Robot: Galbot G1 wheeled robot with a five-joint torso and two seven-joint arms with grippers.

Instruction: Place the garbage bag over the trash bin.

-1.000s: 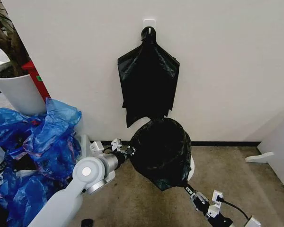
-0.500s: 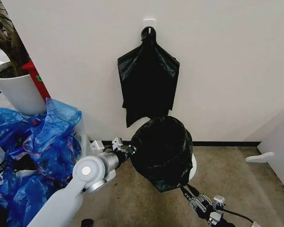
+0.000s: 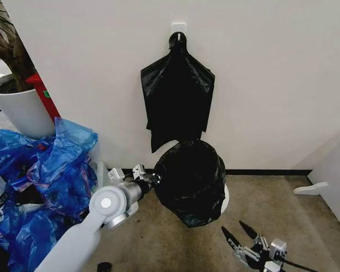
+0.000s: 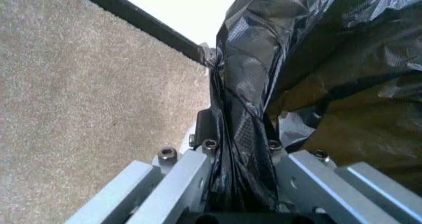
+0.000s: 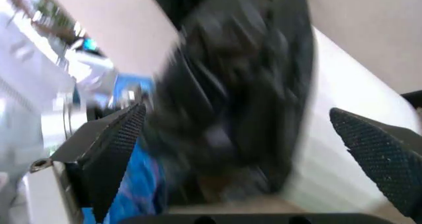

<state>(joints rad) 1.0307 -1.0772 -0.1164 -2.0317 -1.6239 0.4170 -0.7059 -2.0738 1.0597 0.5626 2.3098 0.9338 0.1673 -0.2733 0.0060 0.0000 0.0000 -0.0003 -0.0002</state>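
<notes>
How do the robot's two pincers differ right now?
The left pincer is shut on the garbage bag, beside the trash bin; the right pincer is open, holds nothing and sits higher, nearer the robot. Both have dark fingertips.

Room light is even and diffuse, falling from overhead onto the white wall (image 3: 272,73). The garbage bag (image 3: 190,181) carries faint sheen (no hard glare) and casts little shadow. The right wrist view is heavily motion-blurred; the left wrist view stays sharp, slightly washed at its top.
</notes>
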